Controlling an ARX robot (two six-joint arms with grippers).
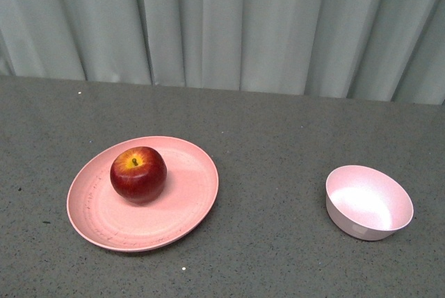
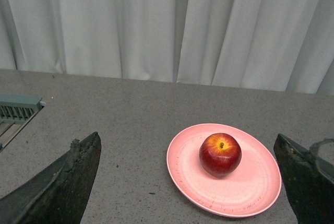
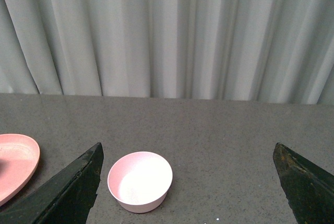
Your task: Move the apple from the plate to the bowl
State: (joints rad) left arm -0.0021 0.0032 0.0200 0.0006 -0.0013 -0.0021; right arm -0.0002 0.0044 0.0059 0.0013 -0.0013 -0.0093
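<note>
While the apple [image 1: 138,174] is sitting on the plate [image 1: 188,204], well apart from the empty bowl [image 1: 348,225], the left fingers [image 2: 68,182] and right fingers [image 3: 68,187] are both gaping wide open. I'm thinking left should move in before closing around its widest part, gently.

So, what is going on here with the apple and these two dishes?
Nothing is being handled yet. The apple sits on the salmon-pink plate, a little left of its centre. The small bowl stands empty further right on the grey table, well apart from the plate. The left gripper is open and faces the plate and apple. The right gripper is open and faces the bowl. Neither touches anything, so the move has not begun.
</note>
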